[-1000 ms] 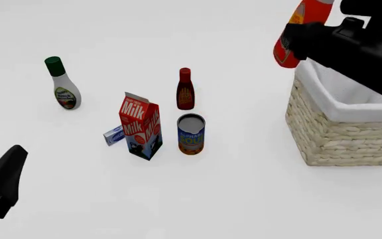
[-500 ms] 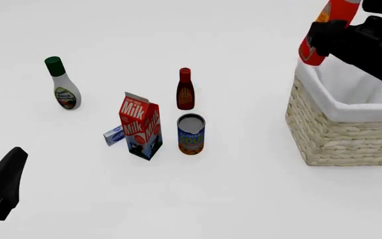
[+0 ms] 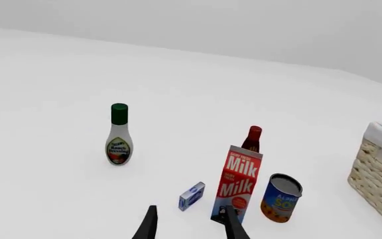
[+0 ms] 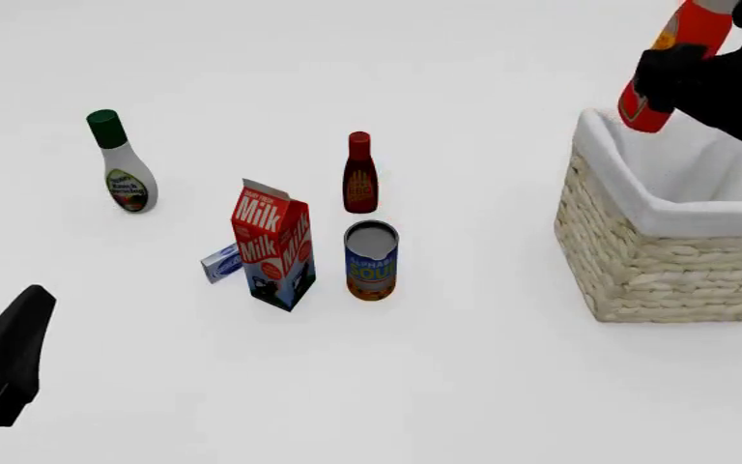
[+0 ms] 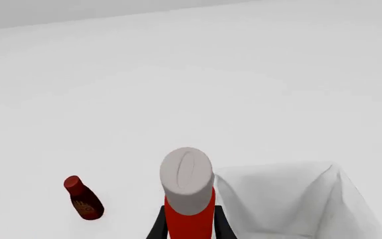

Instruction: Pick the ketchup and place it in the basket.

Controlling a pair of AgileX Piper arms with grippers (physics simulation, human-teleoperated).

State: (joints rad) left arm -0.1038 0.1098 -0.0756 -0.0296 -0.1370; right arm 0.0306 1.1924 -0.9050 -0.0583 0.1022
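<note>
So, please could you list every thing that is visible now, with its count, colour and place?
ketchup: one, red-orange, white cap, held in the air above the basket's far left corner.
basket: one, pale wicker with white lining, right side of the table.
milk carton: one, red and white, centre.
soup can: one, blue and orange, right of the carton.
maroon bottle: one, red cap, behind the can.
white bottle: one, green cap, far left.
small box: one, blue and white, left of the carton.
table: one, white.
right gripper: black, shut on the ketchup.
left gripper: black, open, near left.
</note>
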